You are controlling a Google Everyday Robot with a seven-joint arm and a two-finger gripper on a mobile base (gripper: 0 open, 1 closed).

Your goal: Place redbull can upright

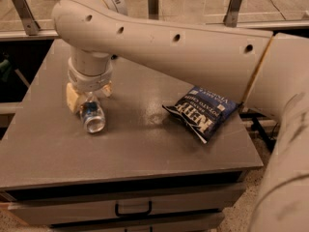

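Note:
The redbull can (93,117) lies on its side on the grey table (140,144), left of the middle, with its silver top end facing the front. My gripper (90,100) hangs at a tilt from the big white arm over the can's far end. One cream finger (72,99) is on the can's left and the other finger (107,89) is on its right. The fingers are apart and straddle the can; I cannot tell whether they touch it. The wrist hides the can's far end.
A large blue chip bag (203,111) with white lettering lies on the right side of the table. The arm (193,52) spans the back of the table. A drawer with a dark handle (133,210) is under the front edge. Metal rails stand behind.

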